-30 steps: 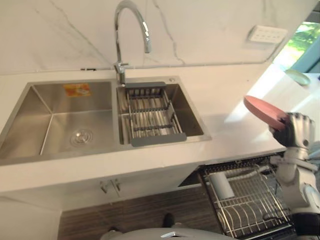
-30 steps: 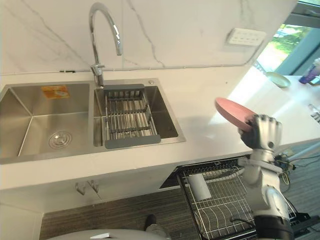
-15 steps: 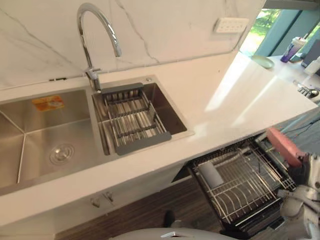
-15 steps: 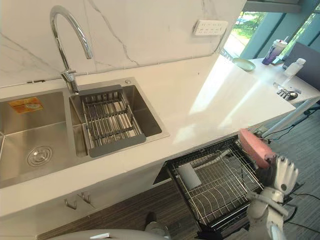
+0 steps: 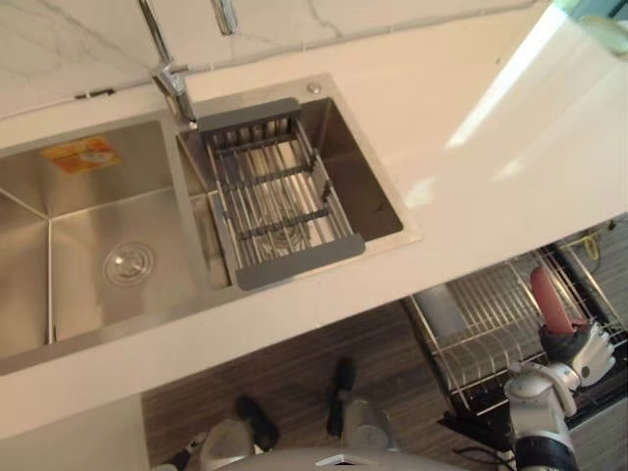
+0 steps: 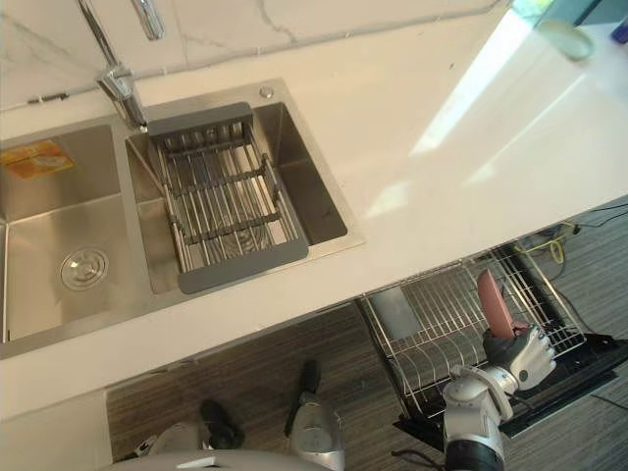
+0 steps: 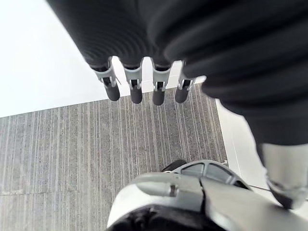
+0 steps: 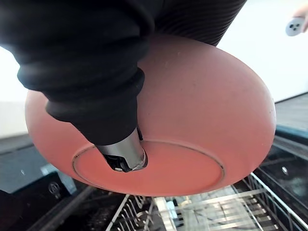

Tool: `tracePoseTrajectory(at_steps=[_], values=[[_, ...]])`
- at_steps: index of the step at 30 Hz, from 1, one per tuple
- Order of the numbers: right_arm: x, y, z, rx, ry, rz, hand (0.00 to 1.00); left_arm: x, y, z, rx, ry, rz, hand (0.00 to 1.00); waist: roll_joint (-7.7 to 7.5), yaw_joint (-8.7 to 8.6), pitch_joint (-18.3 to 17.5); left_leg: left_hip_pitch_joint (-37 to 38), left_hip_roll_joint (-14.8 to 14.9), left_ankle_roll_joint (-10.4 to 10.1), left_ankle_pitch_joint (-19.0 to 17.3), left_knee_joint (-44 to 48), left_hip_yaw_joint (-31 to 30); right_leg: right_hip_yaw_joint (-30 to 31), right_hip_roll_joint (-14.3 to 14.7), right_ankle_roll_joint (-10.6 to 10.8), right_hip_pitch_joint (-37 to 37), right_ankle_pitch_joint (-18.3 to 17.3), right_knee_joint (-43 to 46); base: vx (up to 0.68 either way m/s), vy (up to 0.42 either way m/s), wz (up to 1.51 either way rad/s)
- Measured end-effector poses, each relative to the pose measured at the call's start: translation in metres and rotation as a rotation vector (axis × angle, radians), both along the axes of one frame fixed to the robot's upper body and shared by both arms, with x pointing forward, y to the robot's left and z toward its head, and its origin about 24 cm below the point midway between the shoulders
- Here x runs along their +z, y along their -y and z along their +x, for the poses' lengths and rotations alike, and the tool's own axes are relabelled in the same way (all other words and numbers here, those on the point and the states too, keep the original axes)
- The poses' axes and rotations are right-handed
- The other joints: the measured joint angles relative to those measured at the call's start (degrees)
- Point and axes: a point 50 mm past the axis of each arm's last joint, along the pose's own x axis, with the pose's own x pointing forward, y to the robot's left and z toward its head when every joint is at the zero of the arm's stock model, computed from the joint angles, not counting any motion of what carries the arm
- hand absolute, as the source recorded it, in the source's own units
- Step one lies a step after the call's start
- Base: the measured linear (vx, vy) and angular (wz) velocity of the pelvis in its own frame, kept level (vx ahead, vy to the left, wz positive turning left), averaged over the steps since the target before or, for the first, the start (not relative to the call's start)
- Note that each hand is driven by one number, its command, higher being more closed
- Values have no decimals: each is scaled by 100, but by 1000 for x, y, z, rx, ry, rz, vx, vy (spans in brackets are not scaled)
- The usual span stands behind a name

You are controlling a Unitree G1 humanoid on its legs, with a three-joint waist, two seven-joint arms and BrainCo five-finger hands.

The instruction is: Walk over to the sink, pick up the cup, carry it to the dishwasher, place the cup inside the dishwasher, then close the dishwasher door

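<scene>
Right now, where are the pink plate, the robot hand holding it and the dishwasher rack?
pink plate [image 6: 494, 300]: right eye view, on its upright edge.
right robot hand [image 6: 522, 355]: right eye view, middle of the hand.
dishwasher rack [image 6: 442, 316]: right eye view, on bare wires.

Kitchen: double steel sink [image 5: 98, 245] at 10 o'clock, set in white counter [image 5: 471, 128]; open dishwasher rack [image 6: 437, 314] at 4 o'clock.
</scene>
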Motion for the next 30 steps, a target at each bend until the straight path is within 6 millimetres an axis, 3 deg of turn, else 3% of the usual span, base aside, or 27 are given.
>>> tracePoseTrajectory(at_steps=[2,5,12,15,18,19,30], values=[[0,1,7,-34,28,21,100,0,3,7,-7,18,-11,0,158,2,203,-232,3,59,-56,175,-110,-35,-70,17,-161,22,51,-60,108,16],[9,1,22,-14,37,8,100,2,3,14,-6,36,-13,0,276,49,501,-437,-6,102,-93,360,-141,91,-139,6,-429,41,196,-89,90,-6],[19,10,39,-21,8,11,100,3,4,26,-7,28,-10,0,532,77,827,-894,-10,155,-161,570,-305,275,-148,-23,-919,80,154,-115,36,-12],[26,21,45,-61,22,33,100,2,7,19,-6,-44,-47,0,631,81,901,-991,-35,156,-164,569,-304,360,-153,-43,-1086,97,115,-108,15,-20],[55,40,58,-81,60,0,100,-2,11,2,-6,-161,-111,0,845,78,1003,-1025,-58,154,-163,560,-301,405,-170,-73,-1175,133,97,-35,12,-14],[60,43,60,-87,64,2,0,-3,11,-3,-9,-185,-123,0,891,90,1012,-1033,-58,151,-160,556,-301,435,-163,-72,-1212,160,100,-19,1,-11],[67,51,62,-132,86,73,0,-4,18,3,-22,-164,-154,0,894,-58,1012,-929,-102,108,-156,555,-304,711,-124,-97,-1285,377,135,31,-3,-14]])
